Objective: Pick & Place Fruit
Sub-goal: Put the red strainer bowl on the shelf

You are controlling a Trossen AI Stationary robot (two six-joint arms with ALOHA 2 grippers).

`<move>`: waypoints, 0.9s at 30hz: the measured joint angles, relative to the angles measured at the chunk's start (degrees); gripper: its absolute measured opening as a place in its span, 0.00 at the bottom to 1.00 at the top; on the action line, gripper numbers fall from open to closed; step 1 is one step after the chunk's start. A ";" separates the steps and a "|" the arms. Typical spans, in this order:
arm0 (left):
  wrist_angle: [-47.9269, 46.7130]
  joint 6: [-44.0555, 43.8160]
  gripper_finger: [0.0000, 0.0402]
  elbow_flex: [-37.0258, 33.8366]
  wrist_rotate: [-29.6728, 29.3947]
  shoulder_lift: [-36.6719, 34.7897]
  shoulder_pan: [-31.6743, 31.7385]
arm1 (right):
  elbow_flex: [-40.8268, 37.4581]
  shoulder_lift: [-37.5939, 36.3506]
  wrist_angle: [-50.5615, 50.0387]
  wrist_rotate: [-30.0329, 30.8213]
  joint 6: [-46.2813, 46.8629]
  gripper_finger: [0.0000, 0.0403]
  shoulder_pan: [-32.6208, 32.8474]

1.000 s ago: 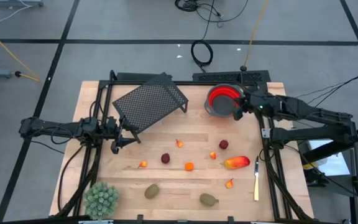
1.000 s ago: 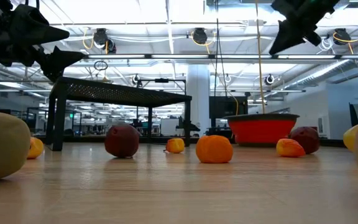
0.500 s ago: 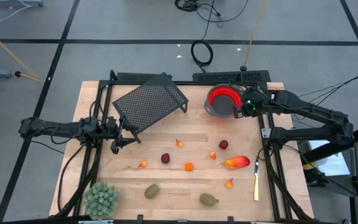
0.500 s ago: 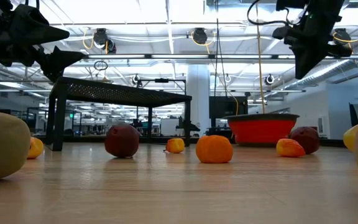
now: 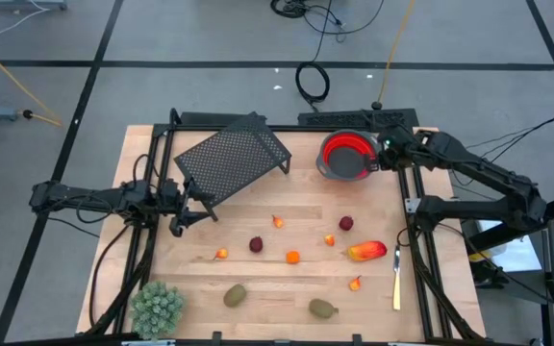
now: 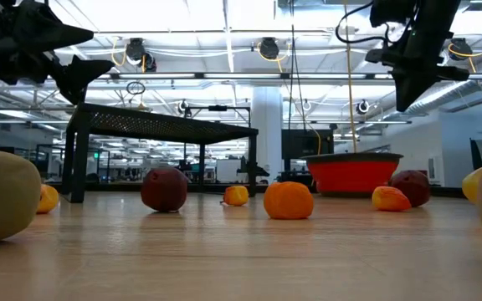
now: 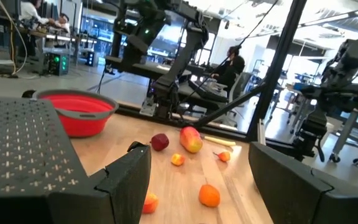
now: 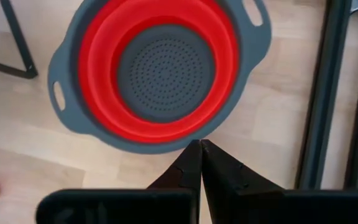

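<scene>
Toy fruit lies scattered on the wooden table: two dark red balls (image 5: 256, 244) (image 5: 346, 223), an orange piece (image 5: 292, 257), a longer red-orange-yellow piece (image 5: 366, 251), tiny orange bits (image 5: 277, 221) (image 5: 221, 254), and two brownish-green ovals (image 5: 235, 295) (image 5: 322, 308). A red colander (image 5: 344, 154) stands at the far right with nothing in it (image 8: 160, 68). My right gripper (image 8: 200, 152) hangs shut above the colander's right rim, pointing steeply down (image 5: 375, 161), and holds nothing. My left gripper (image 7: 197, 180) waits open at the table's left (image 5: 183, 213), pointing level toward the fruit.
A black perforated stand (image 5: 234, 154) is at the far left beside my left gripper. A pale green spiky plant (image 5: 157, 308) stands at the near left corner. A knife with a yellow handle (image 5: 397, 279) lies along the right edge. Black frame rails (image 5: 414, 240) border both sides.
My right gripper has swung a little toward the table's far right beside the colander and tipped to point more steeply down, staying shut. The fruit and the colander have not moved.
</scene>
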 joint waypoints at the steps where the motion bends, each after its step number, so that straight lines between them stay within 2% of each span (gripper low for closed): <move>1: 0.21 0.11 0.67 0.00 0.00 0.01 0.00 | 0.00 0.00 -0.01 -0.06 -0.27 0.05 -0.56; 8: 0.70 2.08 0.67 0.00 0.00 0.02 -0.01 | -0.02 0.25 0.09 -1.64 -0.50 0.29 -4.28; 17: 0.90 14.42 0.67 0.00 0.00 0.00 -0.01 | -3.09 3.76 5.79 -7.53 2.04 0.57 -8.92; 21: 0.93 14.84 0.67 0.01 0.02 0.02 -0.01 | -5.58 5.28 7.80 -7.27 4.22 0.63 -11.05; 27: 0.98 15.20 0.67 0.01 0.11 0.00 0.01 | -8.51 6.97 11.02 -7.35 2.47 0.64 -14.40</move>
